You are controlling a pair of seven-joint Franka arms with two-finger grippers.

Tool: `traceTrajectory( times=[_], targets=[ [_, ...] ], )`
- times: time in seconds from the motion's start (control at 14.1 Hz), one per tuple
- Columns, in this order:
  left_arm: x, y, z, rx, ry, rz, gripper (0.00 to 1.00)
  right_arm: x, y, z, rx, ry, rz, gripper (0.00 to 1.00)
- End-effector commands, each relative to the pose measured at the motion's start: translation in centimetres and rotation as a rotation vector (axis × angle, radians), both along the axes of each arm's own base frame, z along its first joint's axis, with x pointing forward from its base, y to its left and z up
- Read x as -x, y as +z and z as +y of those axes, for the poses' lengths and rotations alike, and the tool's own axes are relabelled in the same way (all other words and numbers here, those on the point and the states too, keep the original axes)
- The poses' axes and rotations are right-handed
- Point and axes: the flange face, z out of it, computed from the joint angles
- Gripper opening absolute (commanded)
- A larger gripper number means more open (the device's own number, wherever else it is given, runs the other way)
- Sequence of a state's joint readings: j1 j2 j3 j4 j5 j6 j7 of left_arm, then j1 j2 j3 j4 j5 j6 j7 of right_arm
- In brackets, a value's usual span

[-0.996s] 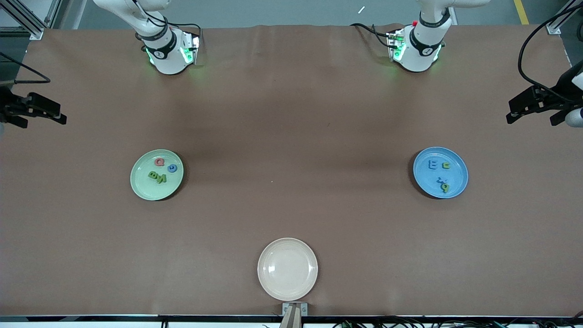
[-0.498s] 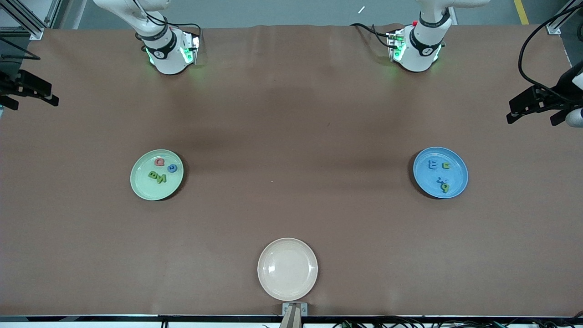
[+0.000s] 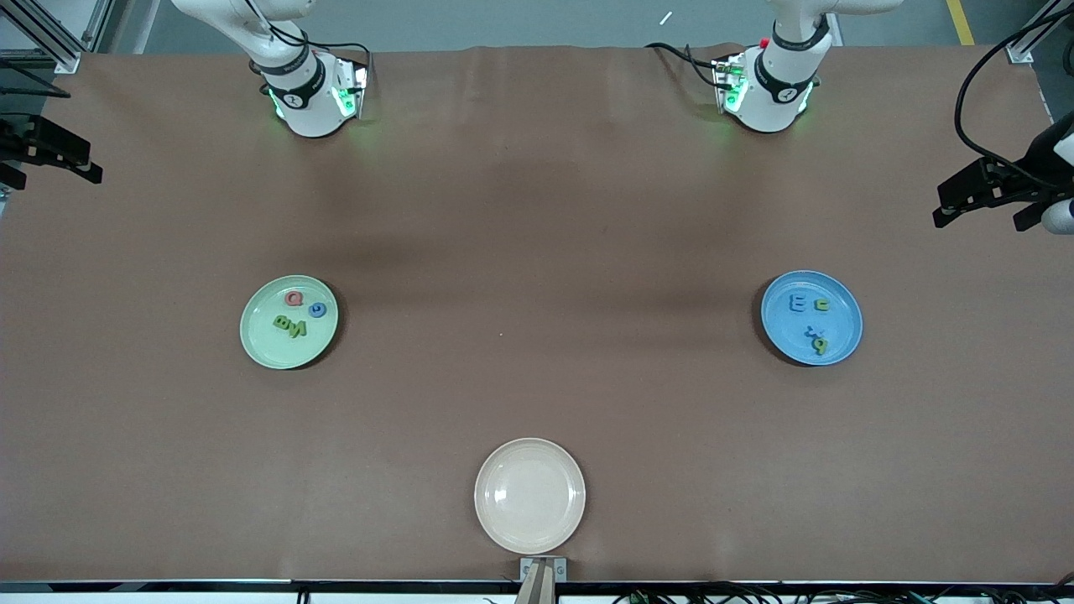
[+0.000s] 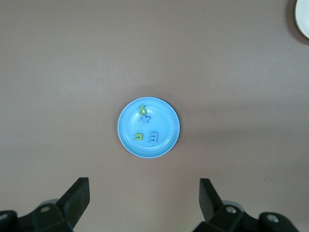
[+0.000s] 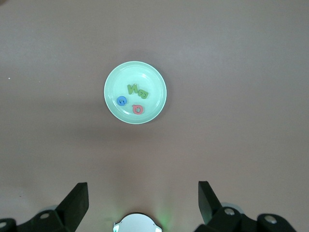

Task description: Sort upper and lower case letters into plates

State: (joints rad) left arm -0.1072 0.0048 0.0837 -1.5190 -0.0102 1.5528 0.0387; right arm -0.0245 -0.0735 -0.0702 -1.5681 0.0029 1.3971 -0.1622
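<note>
Since a second ago only the right gripper (image 3: 42, 151) has shifted: it has drawn up along the tabletop's edge at the right arm's end, toward the robots' side, while plates and letters lie as before.

Four letters sit in the mint green plate (image 3: 267, 348): a pink-red Q (image 3: 294, 298), a blue G (image 3: 316, 309), and a green B (image 3: 281, 321) touching a green N (image 3: 297, 330). This plate rests on the brown tabletop (image 3: 537, 252) toward the right arm's end, about midway between the robots' edge and the camera's edge. In the right wrist view the same plate (image 5: 116, 111) shows all four letters grouped near its middle.

The blue plate (image 3: 846, 319) lies toward the left arm's end, level with the green one and well apart from it. It holds a blue E (image 3: 797, 304) just beside a green u (image 3: 822, 304), and nearer the camera a blue x (image 3: 811, 331) touching a green g (image 3: 820, 344). The left wrist view shows the plate (image 4: 169, 121) with the same four pieces.

A cream-beige plate (image 3: 495, 520) stands near the middle of the tabletop's camera-side edge, with nothing visible in it.

The right gripper hangs released over its end's edge, fingers (image 5: 75, 200) spread wide and holding nothing. The left gripper (image 3: 982, 201) waits over the edge at the left arm's end, its fingers (image 4: 77, 195) also spread and bare.
</note>
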Motion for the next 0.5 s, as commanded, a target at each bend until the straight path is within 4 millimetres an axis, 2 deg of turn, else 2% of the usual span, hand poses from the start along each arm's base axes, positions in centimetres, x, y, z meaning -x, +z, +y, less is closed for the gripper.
traceTrajectory(
  times=[0.0,0.43],
  targets=[
    [0.43,0.74,-0.02,-0.001,-0.007,0.003,1.00,0.60,0.02,0.07,0.018,0.000,-0.010,1.00],
    [0.44,0.80,-0.02,-0.001,-0.005,0.003,1.00,0.62,0.49,0.39,0.006,0.003,-0.031,1.00]
  ],
)
